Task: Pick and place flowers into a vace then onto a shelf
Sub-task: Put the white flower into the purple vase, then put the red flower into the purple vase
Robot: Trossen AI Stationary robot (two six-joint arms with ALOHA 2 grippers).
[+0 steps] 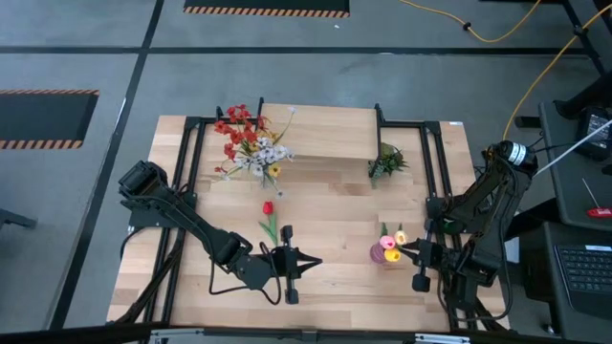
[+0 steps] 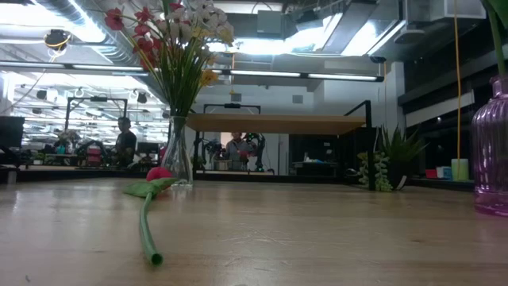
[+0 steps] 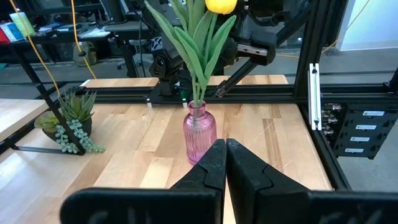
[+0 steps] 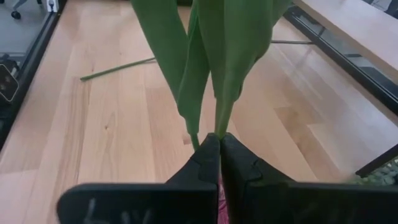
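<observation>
Left gripper [image 1: 316,260], jaws together (empty), sits nearest the loose red tulip [image 1: 269,218], whose green stem points toward it.

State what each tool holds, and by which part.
Left tool: shut, empty. Right tool: shut right at the green tulip stems, just above the ribbed pink glass vase; whether it actually pinches them cannot be told.
</observation>
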